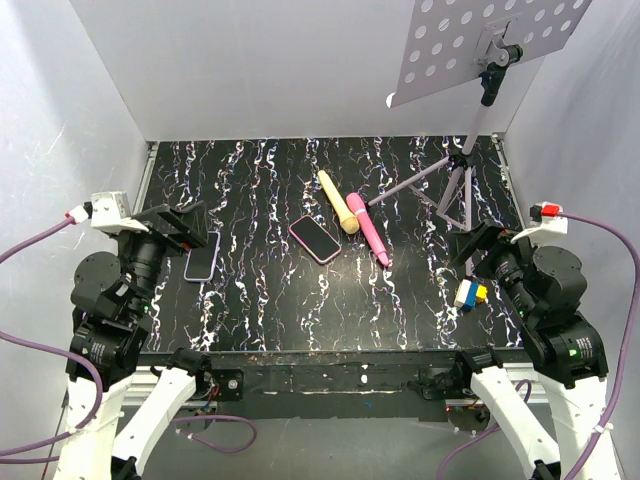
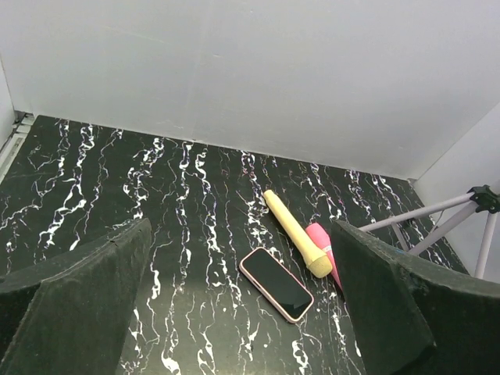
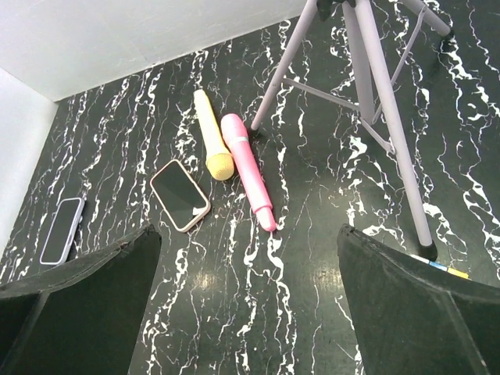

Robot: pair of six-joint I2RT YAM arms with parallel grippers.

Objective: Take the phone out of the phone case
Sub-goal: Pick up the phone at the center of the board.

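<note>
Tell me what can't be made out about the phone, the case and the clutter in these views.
- The phone, its back, all views: it lies screen-up inside the phone case.
- Pink stick, near end, left wrist view: behind the left gripper's finger.
- Coloured blocks, right wrist view: mostly behind the right gripper's finger.

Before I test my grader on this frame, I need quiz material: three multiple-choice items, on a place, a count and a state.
1. The phone case lies: A) mid-table, beside the yellow stick; B) against the back wall; C) at the near edge.
2. Phones on the table: A) one; B) two; C) three.
3. The phone is: A) out of its case; B) cased, screen up; C) face down.
Answers: A, by the stick's thick end; B, a bare lilac-rimmed phone lies further left; B, pink rim rings the dark screen.
</note>
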